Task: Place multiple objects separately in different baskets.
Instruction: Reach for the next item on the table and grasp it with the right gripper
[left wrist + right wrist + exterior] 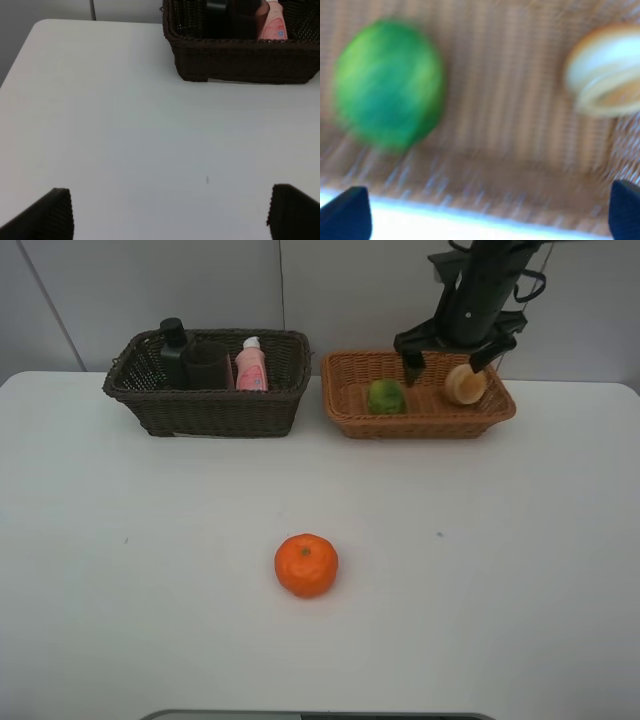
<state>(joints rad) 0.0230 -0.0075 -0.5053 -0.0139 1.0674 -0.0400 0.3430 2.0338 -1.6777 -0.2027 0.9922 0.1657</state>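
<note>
orange (306, 565) alone on table (120, 620): round, firm, likely to roll; best pinched across its middle. both grippers (447, 358) (170, 212) spread, empty.

The tabletop (150, 590) is plain white. The orange (306, 565) is bright orange. One woven basket (210, 410) is dark brown, the other basket (420, 420) orange-tan, holding a green lime (386, 396) and a pale tan fruit (465, 384). The small bottle (251, 368) is pink with a white cap.
</note>
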